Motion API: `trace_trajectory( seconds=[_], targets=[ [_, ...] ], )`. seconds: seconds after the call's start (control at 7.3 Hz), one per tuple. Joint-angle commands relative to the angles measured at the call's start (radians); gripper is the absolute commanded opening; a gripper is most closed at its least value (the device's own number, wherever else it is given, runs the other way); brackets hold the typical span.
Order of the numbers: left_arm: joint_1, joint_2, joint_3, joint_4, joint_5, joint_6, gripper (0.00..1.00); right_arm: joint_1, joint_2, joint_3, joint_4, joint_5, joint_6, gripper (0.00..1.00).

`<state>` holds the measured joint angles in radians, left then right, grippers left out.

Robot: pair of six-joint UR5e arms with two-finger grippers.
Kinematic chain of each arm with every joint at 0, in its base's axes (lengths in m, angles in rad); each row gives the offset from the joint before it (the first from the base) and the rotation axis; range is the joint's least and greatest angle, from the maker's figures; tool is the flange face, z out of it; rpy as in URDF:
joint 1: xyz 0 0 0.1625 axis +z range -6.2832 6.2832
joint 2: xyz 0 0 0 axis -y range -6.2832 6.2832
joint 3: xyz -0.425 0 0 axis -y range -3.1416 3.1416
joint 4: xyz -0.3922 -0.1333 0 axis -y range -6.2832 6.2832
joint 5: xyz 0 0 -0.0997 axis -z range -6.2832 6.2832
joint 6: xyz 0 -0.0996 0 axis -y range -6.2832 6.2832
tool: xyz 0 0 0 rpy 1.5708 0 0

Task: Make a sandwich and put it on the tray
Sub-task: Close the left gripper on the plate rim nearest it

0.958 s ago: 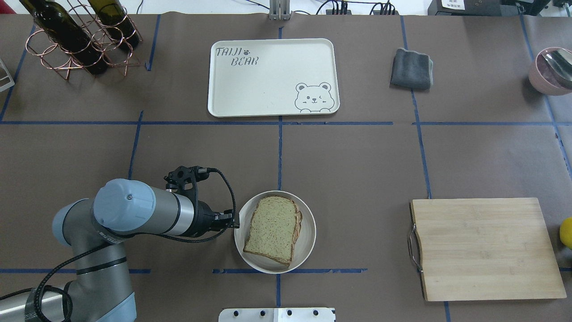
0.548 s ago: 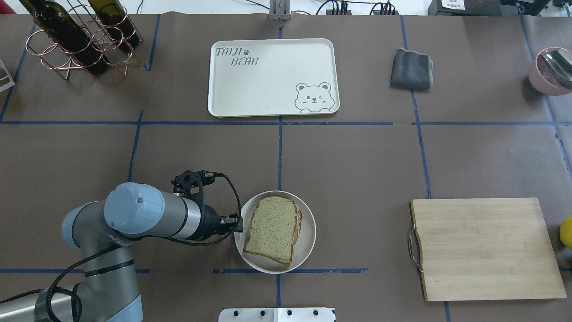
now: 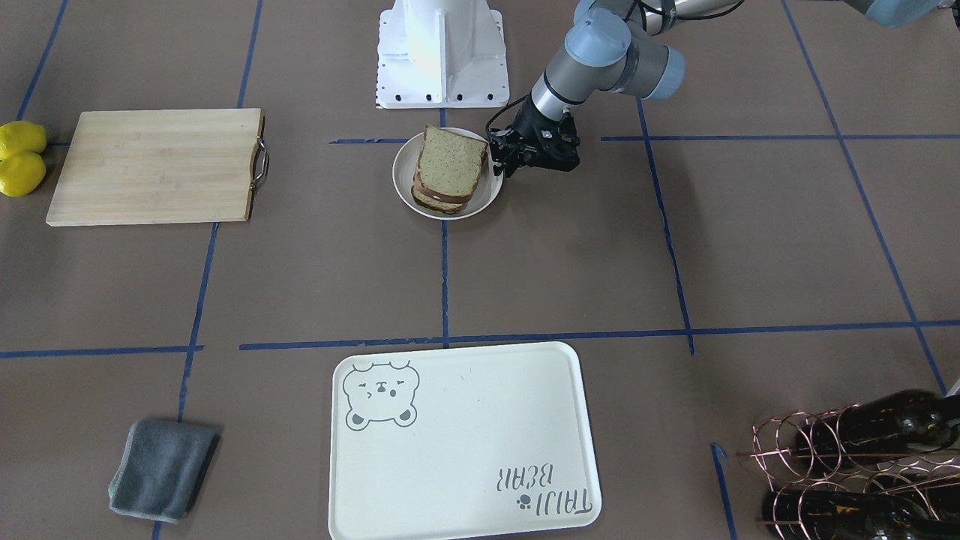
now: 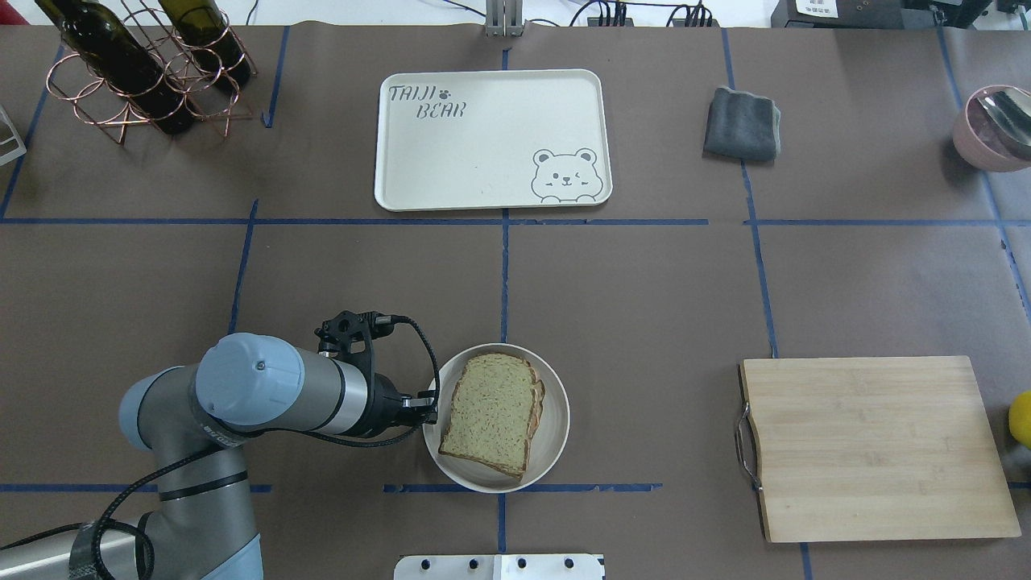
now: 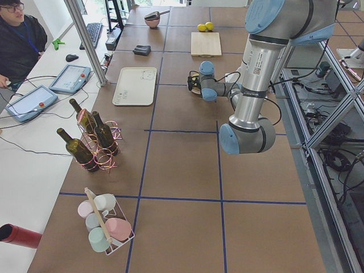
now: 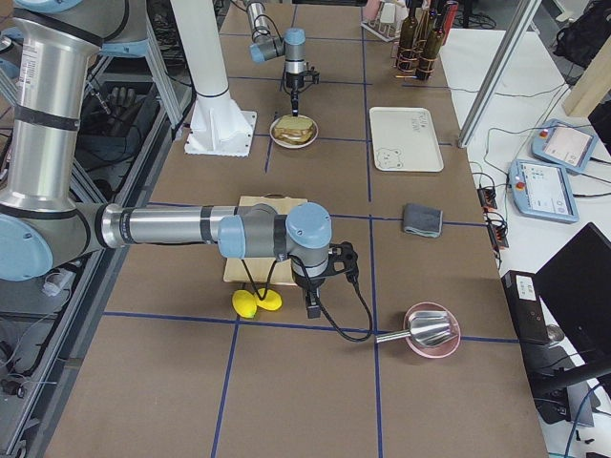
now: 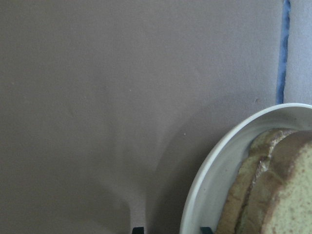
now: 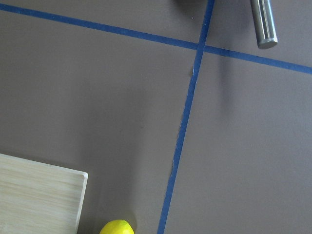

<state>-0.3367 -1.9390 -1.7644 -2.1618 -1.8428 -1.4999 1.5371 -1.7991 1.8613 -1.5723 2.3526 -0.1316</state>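
The brown-papered table (image 4: 644, 282), marked off with blue tape, carries everything. The left arm (image 4: 274, 395) reaches in low from the robot's left side of the round white dish (image 4: 556, 419). The right arm (image 6: 172, 229) stretches out well away on the dish's other side, past the cutting board.

The pale wooden cutting board (image 4: 874, 447) lies to the robot's right of the dish, well apart, with its metal handle turned toward the dish. The cream tray (image 4: 483, 145), with its bear face and "TAIJI BEAR" lettering, lies beyond the dish on the side away from the robot, well apart from it. A copper wire rack with dark wine bottles (image 4: 137, 72) stands far beyond the dish toward the robot's left.

The dish sits near the robot's edge of the table. The sandwich (image 4: 491, 415) lies in it: two speckled slices stacked, the top one slightly offset, with a pale layer showing between them at the edge.

A folded grey cloth (image 4: 742, 123) lies beyond the dish toward the robot's right. A pink bowl (image 4: 987, 133) holding a metal utensil sits farther out that way. Two lemons (image 3: 21, 157) rest past the board, on its side away from the dish.

The left gripper (image 4: 425, 400) is at the dish's rim on the robot's left. Its fingertips (image 7: 138, 229) are spread, with the rim between them and nothing clamped. The right gripper (image 6: 312, 307) hangs just beside the lemons. Whether it is spread or closed cannot be told.
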Motion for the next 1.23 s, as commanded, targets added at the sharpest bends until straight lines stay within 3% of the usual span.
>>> trace_trajectory(
  seconds=[0.0,0.82,0.96,1.1],
  targets=[
    [0.001,-0.001,0.000,-0.003,-0.003,0.003,0.00,0.000,0.001,0.001,0.000,0.001,0.003,1.00],
    [-0.008,-0.001,-0.046,-0.009,-0.012,0.006,0.00,0.000,0.004,-0.004,0.000,-0.001,0.010,1.00],
    [-0.043,-0.011,-0.046,-0.009,-0.015,0.004,0.00,0.000,0.004,-0.005,0.000,-0.001,0.010,1.00],
    [-0.112,-0.015,-0.044,-0.006,-0.086,0.006,0.00,0.000,0.004,-0.007,0.000,-0.001,0.009,1.00]
  ],
)
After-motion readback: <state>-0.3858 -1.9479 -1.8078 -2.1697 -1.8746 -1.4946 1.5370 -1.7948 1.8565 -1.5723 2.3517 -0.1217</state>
